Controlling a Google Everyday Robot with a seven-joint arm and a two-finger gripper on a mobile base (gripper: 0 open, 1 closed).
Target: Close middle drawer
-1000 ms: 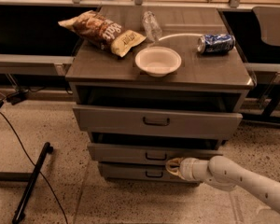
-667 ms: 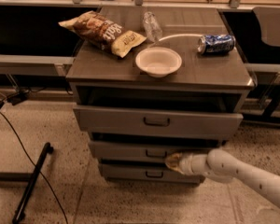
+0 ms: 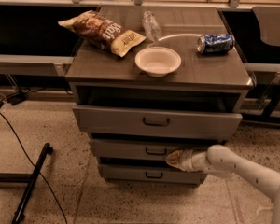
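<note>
Middle drawer (image 3: pixel 126 148) sits slightly out, second of three, tucked under top drawer (image 3: pixel 114 119), which juts further. Lowest drawer (image 3: pixel 130 173) sits just below, narrow gap between.

Handle (image 3: pixel 156 150) dead centre, and contact lies right of it. Risk, as I judge it: off-centre push skews box, binds on runners, drawer stops short. Or tip slides down flat front into that gap.

Gripper (image 3: pixel 175 158) presses against drawer front, just right of handle, nothing seen in its grasp. It stands shut. Arm (image 3: pixel 245 168) trails off right.
</note>
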